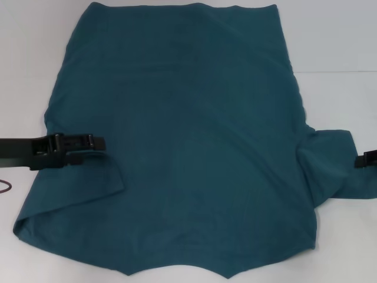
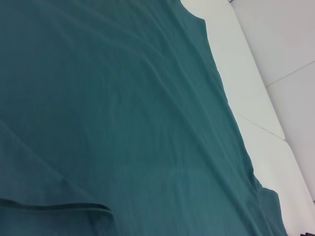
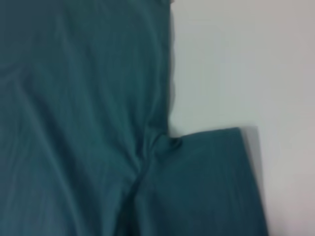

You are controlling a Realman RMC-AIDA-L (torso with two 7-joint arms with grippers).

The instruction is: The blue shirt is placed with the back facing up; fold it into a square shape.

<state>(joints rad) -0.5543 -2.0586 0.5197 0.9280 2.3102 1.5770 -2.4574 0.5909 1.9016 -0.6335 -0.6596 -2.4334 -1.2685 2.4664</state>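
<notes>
The blue shirt (image 1: 194,147) lies spread flat on the white table (image 1: 341,41) and fills most of the head view. Its left sleeve is folded inward onto the body as a flap (image 1: 88,180). My left gripper (image 1: 91,149) reaches in from the left, low over that folded sleeve, with its fingers apart and nothing between them. The right sleeve (image 1: 333,168) still lies spread outward. My right gripper (image 1: 368,160) shows only partly at the right edge, right at the sleeve's end. The left wrist view shows the shirt body (image 2: 123,113), and the right wrist view shows the sleeve (image 3: 206,187).
A thin brown loop (image 1: 5,186) lies on the table at the far left edge. A seam (image 1: 336,72) runs across the table at the back right. Bare white table shows on both sides of the shirt.
</notes>
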